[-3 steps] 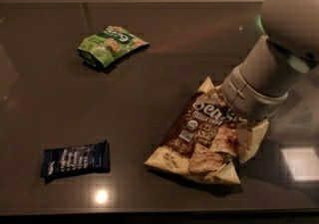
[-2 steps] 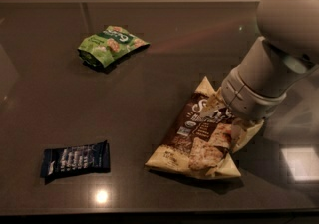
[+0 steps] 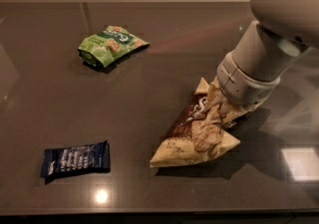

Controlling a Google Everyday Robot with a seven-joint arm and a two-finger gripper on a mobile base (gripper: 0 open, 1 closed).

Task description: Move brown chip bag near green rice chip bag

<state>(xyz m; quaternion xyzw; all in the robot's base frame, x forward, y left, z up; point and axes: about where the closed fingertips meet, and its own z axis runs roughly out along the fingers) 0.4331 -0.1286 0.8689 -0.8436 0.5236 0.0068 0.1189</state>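
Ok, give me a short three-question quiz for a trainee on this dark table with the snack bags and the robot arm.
1. True or false: the large brown and cream chip bag lies apart from the small light green rice chip bag.
2. Fill in: the small dark blue wrapper lies on the dark glossy table toward the picture's lower ____.
3. Where is the gripper? A: over the blue wrapper. B: at the brown bag's far end. C: above the green bag.
Key: 1 true; 2 left; 3 B.
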